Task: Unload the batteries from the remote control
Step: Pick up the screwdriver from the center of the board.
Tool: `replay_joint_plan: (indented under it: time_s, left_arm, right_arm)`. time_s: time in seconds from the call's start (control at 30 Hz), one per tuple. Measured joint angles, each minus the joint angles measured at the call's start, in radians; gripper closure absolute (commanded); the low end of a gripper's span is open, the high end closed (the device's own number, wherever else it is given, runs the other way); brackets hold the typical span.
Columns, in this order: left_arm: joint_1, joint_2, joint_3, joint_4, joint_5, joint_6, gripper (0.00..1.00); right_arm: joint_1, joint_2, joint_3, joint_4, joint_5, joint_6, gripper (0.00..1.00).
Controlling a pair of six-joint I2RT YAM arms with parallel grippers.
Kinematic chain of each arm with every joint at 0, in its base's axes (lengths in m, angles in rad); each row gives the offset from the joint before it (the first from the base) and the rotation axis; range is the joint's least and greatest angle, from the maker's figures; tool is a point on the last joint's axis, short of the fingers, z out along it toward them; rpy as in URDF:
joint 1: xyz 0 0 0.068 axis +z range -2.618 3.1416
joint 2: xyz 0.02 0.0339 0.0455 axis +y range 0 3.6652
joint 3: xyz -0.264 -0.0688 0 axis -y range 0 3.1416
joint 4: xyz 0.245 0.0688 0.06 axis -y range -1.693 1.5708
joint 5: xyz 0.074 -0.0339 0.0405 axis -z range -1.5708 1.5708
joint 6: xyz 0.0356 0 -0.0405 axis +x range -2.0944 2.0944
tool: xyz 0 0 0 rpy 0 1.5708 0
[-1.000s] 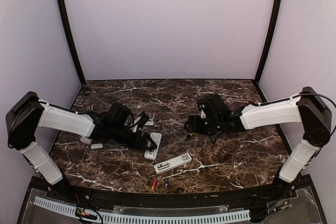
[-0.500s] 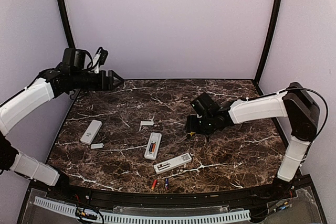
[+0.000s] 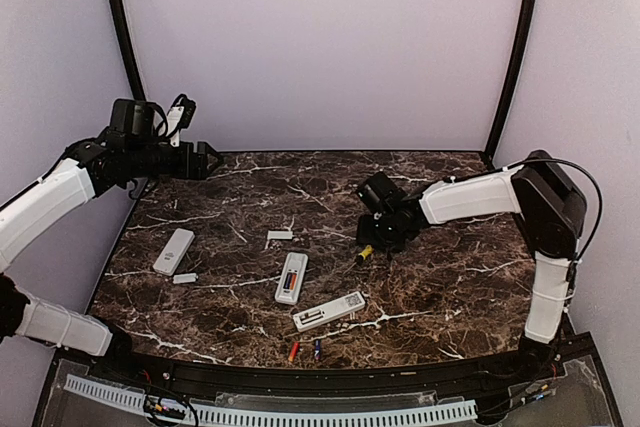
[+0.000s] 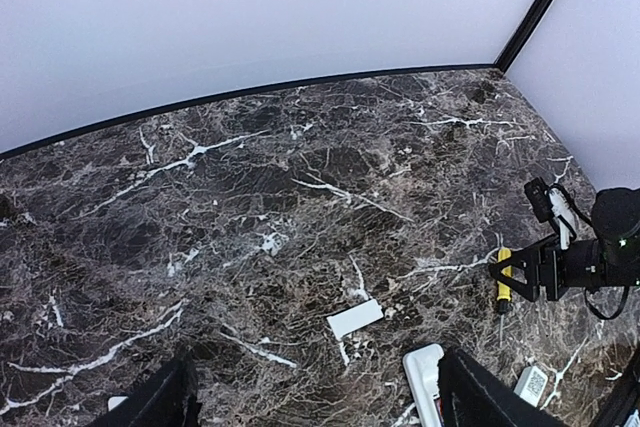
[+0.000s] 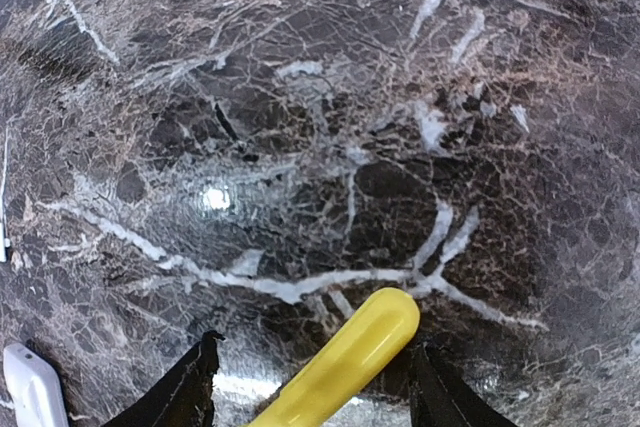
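Left gripper [image 3: 211, 160] hangs high at ten o'clock, jaws wide, empty. Right gripper [image 5: 315, 347] straddles the yellow screwdriver [image 5: 345, 362] (spread, not clamped). Loose batteries [image 3: 293, 351] lie at six o'clock.

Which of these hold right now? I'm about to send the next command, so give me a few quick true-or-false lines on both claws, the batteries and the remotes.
1. The left claw hangs open and empty, high over the back left of the table. True.
2. The right claw is shut on a battery. False: it is open, and its fingers straddle the yellow screwdriver handle.
3. Two loose batteries lie near the table's front edge, one orange-red and one blue. True.
4. The middle remote has an empty compartment. False: orange and dark cells sit in it.
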Motion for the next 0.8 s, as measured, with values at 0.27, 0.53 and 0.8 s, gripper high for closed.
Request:
replay_joint_plan:
  time_s: [0.27, 0.53, 0.8]
  left_arm:
    - [0.000, -0.011, -0.010, -0.001, -0.013, 0.031, 0.18]
    - [0.000, -0.013, -0.010, -0.001, -0.009, 0.038, 0.18]
    - [0.000, -0.015, -0.011, 0.000, 0.004, 0.039, 0.19]
  right_arm:
    - [0.001, 0.052, 0.062, -0.037, 0.034, -0.011, 0.41]
    - [0.031, 0.132, 0.172, -0.111, 0.109, -0.051, 0.64]
    - [0.052, 0.146, 0.187, -0.132, 0.147, -0.060, 0.94]
